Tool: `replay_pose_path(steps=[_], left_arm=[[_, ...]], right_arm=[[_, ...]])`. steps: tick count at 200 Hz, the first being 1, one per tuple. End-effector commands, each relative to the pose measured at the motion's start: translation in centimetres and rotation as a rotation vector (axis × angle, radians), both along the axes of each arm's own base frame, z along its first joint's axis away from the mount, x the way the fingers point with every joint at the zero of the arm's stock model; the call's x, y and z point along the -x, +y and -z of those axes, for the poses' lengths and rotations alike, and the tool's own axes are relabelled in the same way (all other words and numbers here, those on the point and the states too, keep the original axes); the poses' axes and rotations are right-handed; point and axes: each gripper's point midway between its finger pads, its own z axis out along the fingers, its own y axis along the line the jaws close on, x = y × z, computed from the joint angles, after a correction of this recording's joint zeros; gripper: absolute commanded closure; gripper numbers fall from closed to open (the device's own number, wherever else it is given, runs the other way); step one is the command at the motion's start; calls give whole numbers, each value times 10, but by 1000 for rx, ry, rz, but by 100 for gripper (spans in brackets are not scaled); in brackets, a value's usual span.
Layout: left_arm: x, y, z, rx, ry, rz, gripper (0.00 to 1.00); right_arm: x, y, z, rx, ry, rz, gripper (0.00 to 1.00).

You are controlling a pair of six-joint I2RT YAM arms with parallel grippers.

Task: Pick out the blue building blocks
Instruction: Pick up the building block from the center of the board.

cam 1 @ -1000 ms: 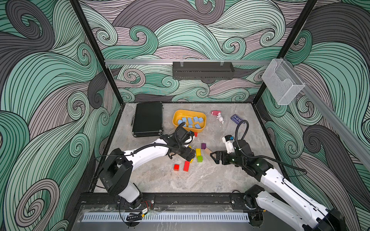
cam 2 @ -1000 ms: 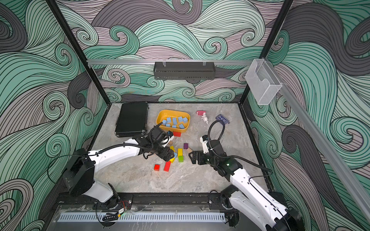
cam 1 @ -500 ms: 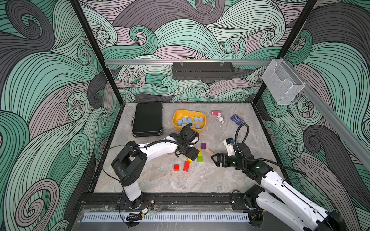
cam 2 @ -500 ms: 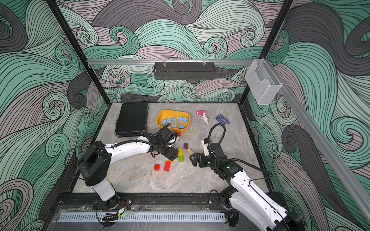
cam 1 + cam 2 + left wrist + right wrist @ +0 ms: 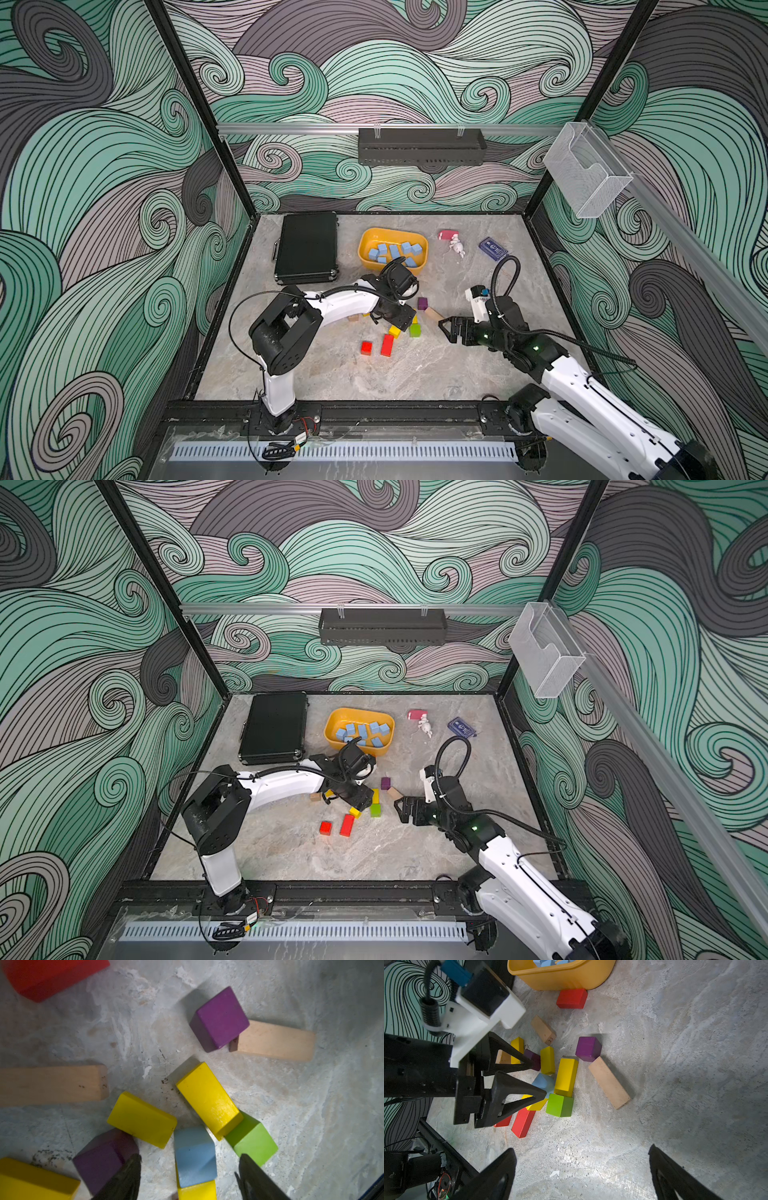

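Several blue building blocks [image 5: 395,251] [image 5: 365,733] lie in the yellow bin [image 5: 374,270] [image 5: 332,744] [image 5: 562,978] at the back. One more blue cube [image 5: 195,1159] [image 5: 543,1082] sits tilted on a yellow block in the mixed cluster at mid-table. My left gripper [image 5: 190,1155] [image 5: 401,320] [image 5: 357,798] is down over that cluster and open, its fingers straddling the cube with a gap on each side in the left wrist view. My right gripper [image 5: 581,1147] [image 5: 446,328] hovers wide open over bare table, just right of the cluster.
Around the cube lie yellow bricks [image 5: 207,1099], a green cube [image 5: 252,1142], purple cubes [image 5: 220,1018] and wooden blocks [image 5: 274,1041]. Red blocks [image 5: 386,345] lie nearer the front. A black case [image 5: 307,247] sits back left, a navy packet [image 5: 492,248] back right.
My left gripper has settled over the cluster and its jaws have narrowed around the blue cube, while the arm's elbow swung rightward. The right gripper has barely moved.
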Motion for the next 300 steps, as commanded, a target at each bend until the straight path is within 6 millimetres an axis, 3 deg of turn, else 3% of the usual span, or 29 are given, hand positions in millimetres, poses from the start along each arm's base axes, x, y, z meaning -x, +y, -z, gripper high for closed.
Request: replay_pose_path(steps=[1, 77, 150, 179, 259, 300], left_arm=[[0, -5, 0, -14, 16, 11, 32], [0, -6, 11, -46, 48, 10, 50], [11, -1, 23, -86, 113, 24, 51], [12, -2, 24, -83, 124, 23, 56], [21, 1, 24, -100, 144, 27, 56], [23, -1, 26, -100, 149, 18, 49]], right_arm=[[-1, -1, 2, -1, -2, 4, 1], [-4, -4, 2, 6, -2, 12, 1], [-4, -3, 1, 4, -3, 8, 1], [-4, -4, 0, 2, -5, 11, 1], [-6, -3, 0, 4, -3, 10, 1], [-5, -3, 1, 5, 1, 9, 1]])
